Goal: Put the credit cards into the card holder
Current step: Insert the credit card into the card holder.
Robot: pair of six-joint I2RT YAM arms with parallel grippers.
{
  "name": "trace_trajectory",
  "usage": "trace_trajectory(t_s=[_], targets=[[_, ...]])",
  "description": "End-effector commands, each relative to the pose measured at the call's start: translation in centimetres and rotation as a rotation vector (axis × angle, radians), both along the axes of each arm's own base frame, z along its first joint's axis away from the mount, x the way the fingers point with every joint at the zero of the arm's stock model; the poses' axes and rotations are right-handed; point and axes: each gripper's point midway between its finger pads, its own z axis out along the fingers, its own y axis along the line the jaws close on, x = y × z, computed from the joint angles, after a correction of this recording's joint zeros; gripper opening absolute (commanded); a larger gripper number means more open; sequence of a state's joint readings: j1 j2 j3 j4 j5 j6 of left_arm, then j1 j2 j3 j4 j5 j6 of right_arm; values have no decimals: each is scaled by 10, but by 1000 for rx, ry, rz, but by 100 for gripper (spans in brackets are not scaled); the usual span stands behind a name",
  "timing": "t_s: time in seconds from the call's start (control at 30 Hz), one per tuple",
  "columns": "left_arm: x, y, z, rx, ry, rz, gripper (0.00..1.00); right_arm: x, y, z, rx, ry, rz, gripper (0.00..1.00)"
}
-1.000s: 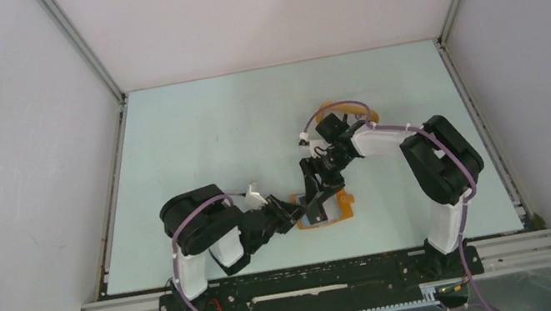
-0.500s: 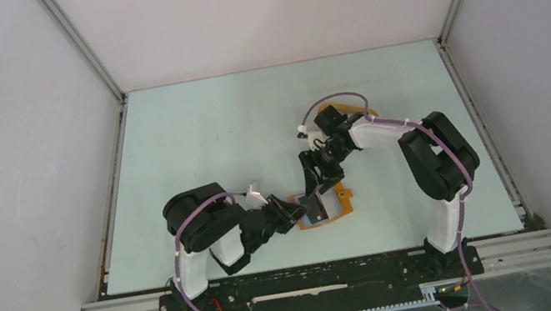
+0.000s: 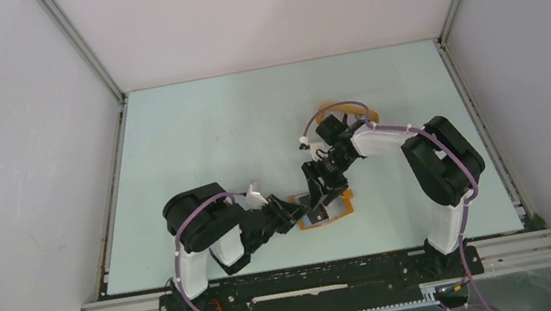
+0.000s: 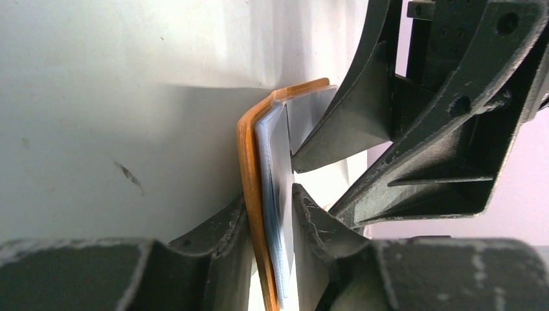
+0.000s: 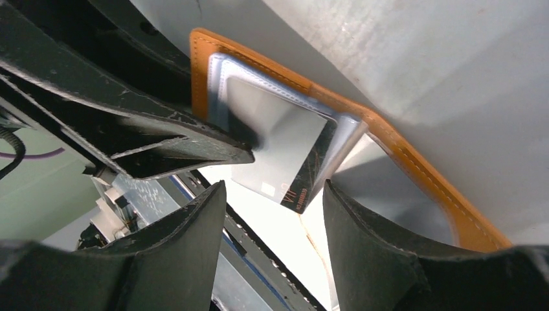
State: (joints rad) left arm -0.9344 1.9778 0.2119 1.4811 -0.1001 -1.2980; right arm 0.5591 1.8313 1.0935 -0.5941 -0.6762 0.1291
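The card holder [image 3: 345,210] lies open on the desk [image 3: 212,149] near the front edge, between the two arms. The left fingers [image 4: 223,240] are closed narrowly on its left edge, pinching the orange cover and the clear sleeves together. A grey card [image 5: 278,149] with a dark stripe along one side sits partly inside a sleeve. Its free end sticks out of the pocket mouth straight toward the right fingers [image 5: 369,240]. The card's long axis runs from the pocket to the gap between those fingers, so pushing along that line looks like what would seat it. The right fingers are spread moderately wide, with the card's protruding corner lying between them. The left wrist view suggests one tip rests against the card, but whether either finger truly grips it cannot be told. The right arm is plainly the one placed to drive the card, reaching in from the right side with its elbow raised and its wrist angled down over the holder. The left arm is folded low, its forearm close to the desk, acting as the brace. A skewed push would probably buckle the sleeve or drag the holder against the left pinch.
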Motion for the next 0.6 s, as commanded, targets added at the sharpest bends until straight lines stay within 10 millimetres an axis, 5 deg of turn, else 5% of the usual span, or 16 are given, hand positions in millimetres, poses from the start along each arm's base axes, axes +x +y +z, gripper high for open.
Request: trace_trajectory(t_s=[0.0,0.57], targets=[[4,-1,5,1,-45,-6,32,1,-4,-5,-44,-43,6,65],[2,-4,5,0,-47,-23,32,-11,21,13,117,94,-3,59]])
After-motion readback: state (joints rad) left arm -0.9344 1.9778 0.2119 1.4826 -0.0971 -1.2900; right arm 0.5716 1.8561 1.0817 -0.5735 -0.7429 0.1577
